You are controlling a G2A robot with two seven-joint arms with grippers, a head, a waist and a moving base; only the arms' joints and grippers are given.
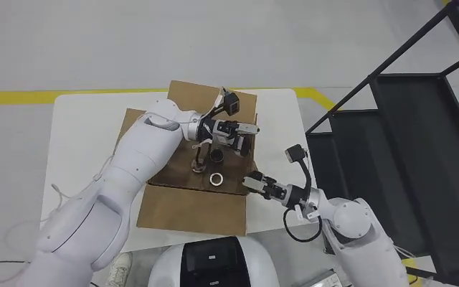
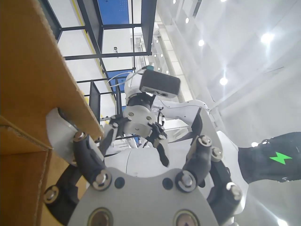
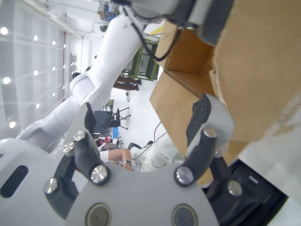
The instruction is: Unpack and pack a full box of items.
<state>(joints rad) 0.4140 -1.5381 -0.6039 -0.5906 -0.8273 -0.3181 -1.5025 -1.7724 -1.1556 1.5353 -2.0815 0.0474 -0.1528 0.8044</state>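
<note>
An open cardboard box (image 1: 183, 100) sits on the white table (image 1: 79, 136) with its right flap upright and the others spread out. Inside it stand a dark upright item (image 1: 197, 162) and a pale ring (image 1: 216, 179). My left gripper (image 1: 244, 138) hovers at the box's right wall, open; in the left wrist view (image 2: 128, 118) one of its fingers (image 2: 58, 128) lies against the cardboard edge (image 2: 77, 90). My right gripper (image 1: 252, 181) is at the box's near right corner, open and holding nothing. In the right wrist view (image 3: 147, 104) one finger (image 3: 207, 116) lies close to a cardboard flap (image 3: 258, 59).
A dark metal stair frame (image 1: 401, 129) stands right of the table. A yellow floor line (image 1: 86, 94) runs behind the table. Bare tabletop lies left of the box and between the box and the table's right edge (image 1: 297, 136).
</note>
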